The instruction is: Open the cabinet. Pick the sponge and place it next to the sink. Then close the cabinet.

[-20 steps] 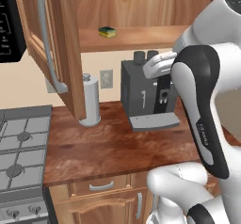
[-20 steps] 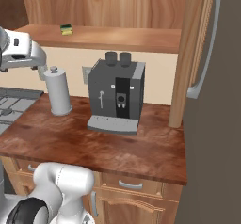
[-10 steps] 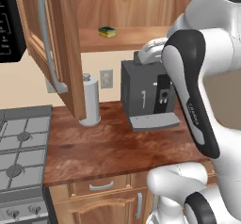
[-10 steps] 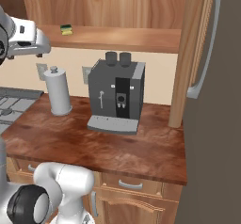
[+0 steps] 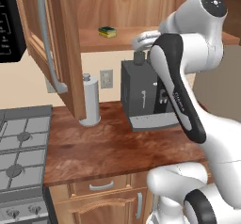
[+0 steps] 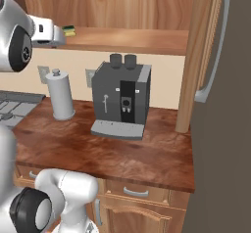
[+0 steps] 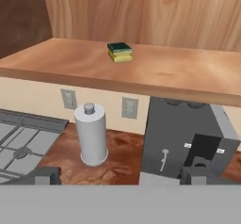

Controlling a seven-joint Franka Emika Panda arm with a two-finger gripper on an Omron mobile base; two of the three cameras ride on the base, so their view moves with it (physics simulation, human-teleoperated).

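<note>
Cabinet (image 5: 56, 53) doors open. Sponge (image 7: 119, 52) sits mid-shelf, far side, ahead of and above gripper (image 7: 117, 175), slightly left of ctr; long axis roughly left-right. Jaws spread wide, empty, well apart from sponge. Next move, likely: reach fwd + up.

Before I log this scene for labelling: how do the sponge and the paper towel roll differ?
The sponge is small, flat, green over yellow; the paper towel roll is a tall white upright cylinder. The sponge lies on the open cabinet shelf; the roll stands on the counter below. Neither is touched.
</note>
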